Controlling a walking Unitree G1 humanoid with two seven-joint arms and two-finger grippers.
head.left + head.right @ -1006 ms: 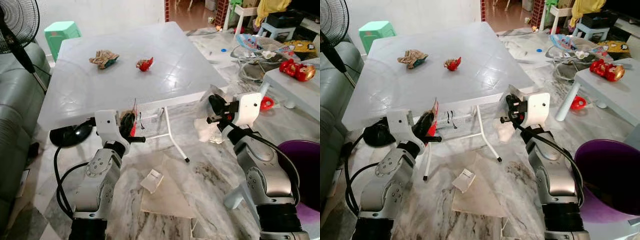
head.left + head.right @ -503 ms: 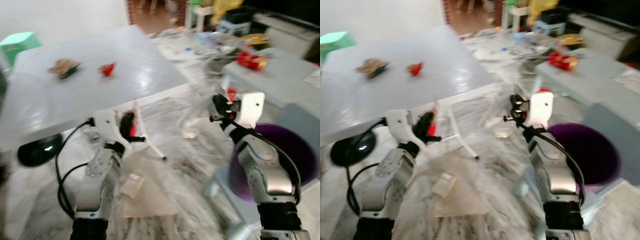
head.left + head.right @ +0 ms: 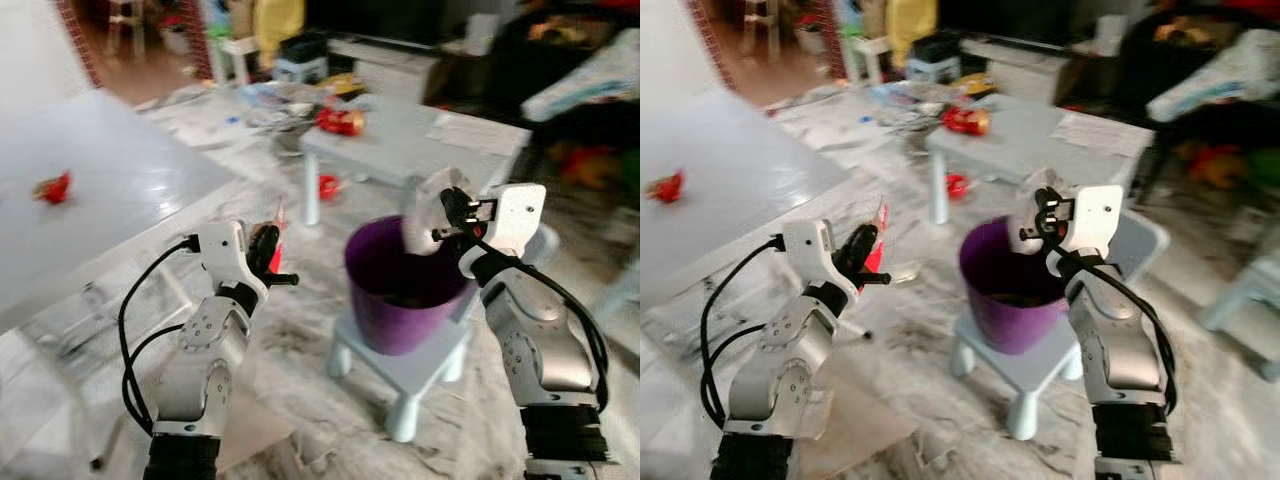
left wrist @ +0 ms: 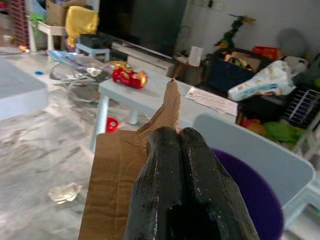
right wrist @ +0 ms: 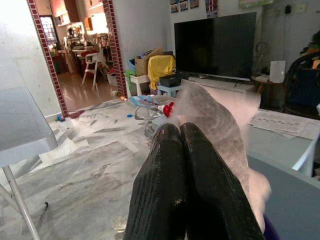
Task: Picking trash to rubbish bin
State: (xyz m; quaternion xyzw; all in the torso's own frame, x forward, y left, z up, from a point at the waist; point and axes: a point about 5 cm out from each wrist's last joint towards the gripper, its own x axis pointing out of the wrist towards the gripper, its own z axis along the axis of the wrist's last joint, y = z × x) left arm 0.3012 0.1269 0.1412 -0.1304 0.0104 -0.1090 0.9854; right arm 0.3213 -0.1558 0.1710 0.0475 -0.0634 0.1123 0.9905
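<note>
My left gripper (image 3: 270,260) is shut on a flat scrap of card (image 4: 112,170), brown on one face and red on the other, held out left of the bin. A purple rubbish bin (image 3: 372,262) stands on a low pale-blue stool (image 3: 400,375) in the middle of the floor. My right gripper (image 3: 446,209) is shut on a crumpled sheet of clear plastic (image 3: 419,210), which hangs just above the bin's right rim. In the right wrist view the plastic (image 5: 220,117) bulges out beyond the closed fingers (image 5: 160,165).
The white table (image 3: 110,190) lies to the left with a red piece of trash (image 3: 52,187) on it. Behind the bin stands a small pale-blue table (image 3: 410,140) with a red toy (image 3: 340,120). Toys and clutter crowd the far side.
The whole view has swung right: the white table slid off to the left and the purple bin now sits in the middle. Both grippers still hold their pieces.
</note>
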